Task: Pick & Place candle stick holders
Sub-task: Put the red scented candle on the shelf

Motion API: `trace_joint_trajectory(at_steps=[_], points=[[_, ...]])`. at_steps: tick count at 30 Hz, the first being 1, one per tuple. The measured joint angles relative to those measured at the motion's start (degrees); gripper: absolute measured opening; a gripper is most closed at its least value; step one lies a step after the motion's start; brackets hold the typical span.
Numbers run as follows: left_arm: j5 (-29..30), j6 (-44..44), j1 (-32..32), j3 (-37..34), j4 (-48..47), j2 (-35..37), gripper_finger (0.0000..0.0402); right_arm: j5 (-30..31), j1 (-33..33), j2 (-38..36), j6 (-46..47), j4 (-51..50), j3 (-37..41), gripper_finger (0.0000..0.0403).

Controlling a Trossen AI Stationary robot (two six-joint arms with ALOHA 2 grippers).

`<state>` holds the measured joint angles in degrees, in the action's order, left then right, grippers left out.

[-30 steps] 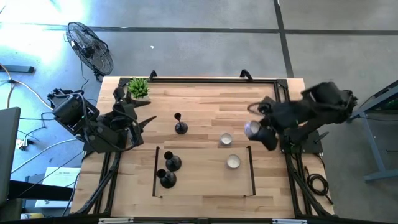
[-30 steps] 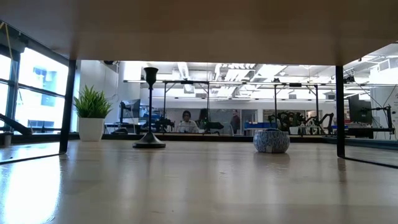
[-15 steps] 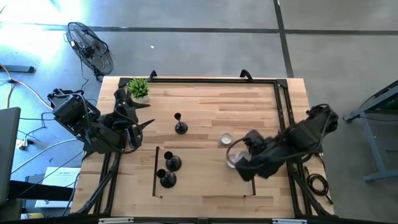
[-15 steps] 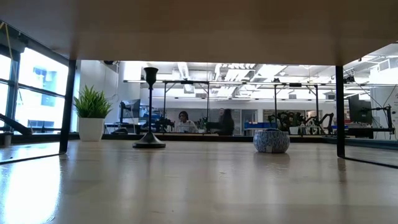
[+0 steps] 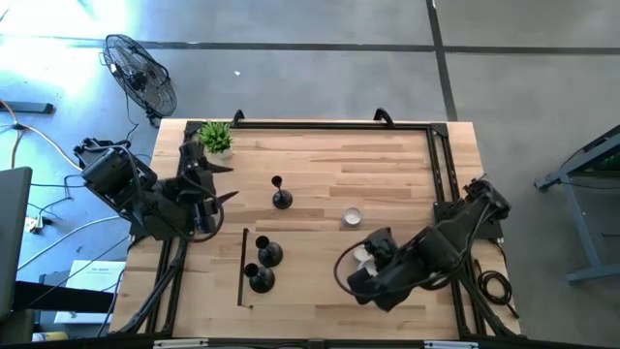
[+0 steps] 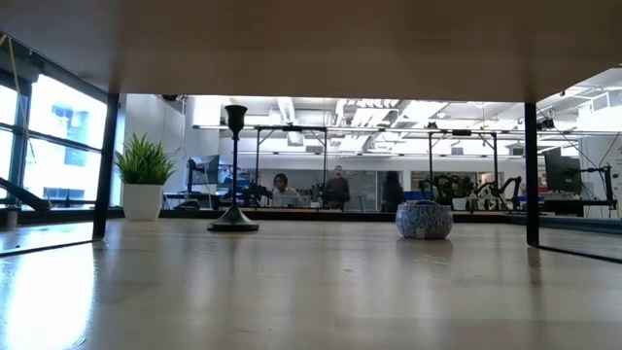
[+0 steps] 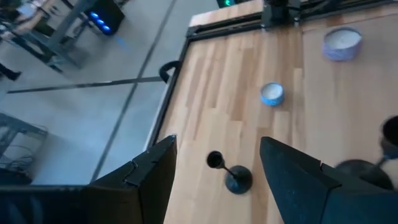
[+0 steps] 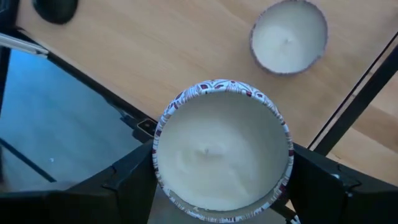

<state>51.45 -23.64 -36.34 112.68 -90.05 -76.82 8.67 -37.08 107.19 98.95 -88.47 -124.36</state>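
One black candlestick holder (image 5: pixel 280 194) stands upright on its round base mid-table; it also shows in the low view (image 6: pixel 234 170) and the left wrist view (image 7: pixel 229 174). Two more (image 5: pixel 268 254) (image 5: pixel 260 279) stand on their bases on the left end of a raised wooden shelf. My left gripper (image 5: pixel 225 182) is open and empty left of the lone holder. My right gripper (image 5: pixel 360 264) is near the table's near edge, shut on a white candle in a patterned tin (image 8: pixel 221 149). My right gripper pinches the candle tin between its two fingers, one finger (image 8: pixel 124 180) on each of two opposite sides of the round wall (image 8: pixel 163 155). The fingers come from above, pointing down. The tin sits level with its open top up and looks lifted clear of the table.
A second candle (image 8: pixel 289 37) sits on the raised shelf by its right edge (image 8: pixel 360 93). A small candle (image 5: pixel 351 217) lies mid-table, also in the low view (image 6: pixel 424 220). A potted plant (image 5: pixel 216 137) stands at the far left corner. The raised wooden shelf stands by the near edge.
My right gripper has carried the candle tin from the table's right side toward the near edge and leftward, keeping it shut in its fingers. The candlestick holders have stayed where they were.
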Motion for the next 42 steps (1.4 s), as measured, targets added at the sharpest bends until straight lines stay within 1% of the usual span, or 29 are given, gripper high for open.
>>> trace_joint_trajectory(at_steps=[6, 12, 18, 24, 35, 42], points=[[-4.0, -0.2, 0.0, 0.0, 0.0, 0.0, 0.0227, -1.8, -0.2, 2.6, 1.8, -0.1, 0.0, 0.0282], [-8.6, -0.8, 0.0, 0.0, 0.0, 0.0, 0.0227, -2.1, 0.0, 5.0, 1.7, -0.6, 0.0, 0.0282], [-10.6, -2.2, 0.0, 0.0, 0.0, 0.0, 0.0227, -2.8, 0.0, 6.9, 1.5, -1.4, 0.2, 0.0282], [-13.0, -2.4, 0.0, 0.0, 0.0, 0.0, 0.0227, -3.8, 0.3, 7.2, 1.5, -0.8, 3.4, 0.0282], [-13.4, -2.3, 0.0, 0.0, 0.0, 0.0, 0.0227, -6.2, 1.9, 7.2, -0.1, 1.0, 9.6, 0.0282], [-13.4, -2.3, 0.0, 0.0, 0.1, 0.0, 0.0227, -6.3, 3.0, 7.2, -1.5, 4.3, 12.1, 0.0282]])
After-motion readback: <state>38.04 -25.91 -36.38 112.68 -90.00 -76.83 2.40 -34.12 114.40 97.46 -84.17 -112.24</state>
